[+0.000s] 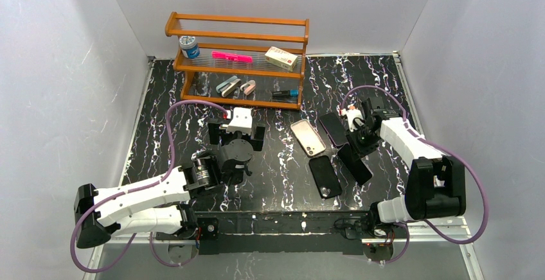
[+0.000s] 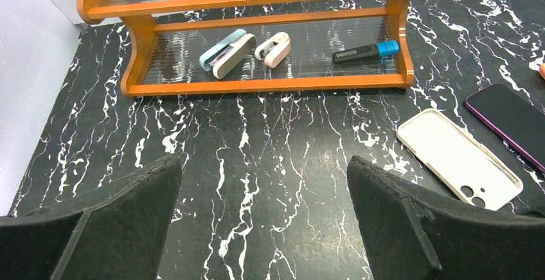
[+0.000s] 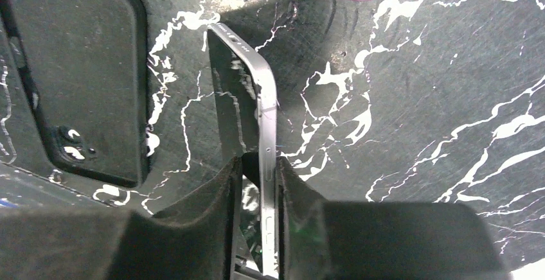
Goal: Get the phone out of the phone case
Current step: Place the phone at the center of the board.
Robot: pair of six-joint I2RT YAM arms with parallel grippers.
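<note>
A dark phone (image 3: 241, 94) stands on its long edge between the fingers of my right gripper (image 3: 259, 164). The jaws are slightly parted: the right pad (image 3: 289, 190) lies against the phone's back and a slim gap shows at the left pad (image 3: 222, 190). From above, this phone (image 1: 355, 163) slants down to the table under the right gripper (image 1: 363, 140). The empty black phone case (image 1: 324, 176) lies flat just left of it, inside up (image 3: 77, 81). My left gripper (image 2: 263, 164) hangs wide open over bare table at centre left (image 1: 236, 135), holding nothing.
A white phone case (image 1: 307, 137) and a purple-edged phone (image 1: 333, 128) lie flat behind the black case. A wooden shelf rack (image 1: 238, 36) at the back holds staplers, a marker, a jar and a box. White walls close in the marbled black table (image 1: 283, 177).
</note>
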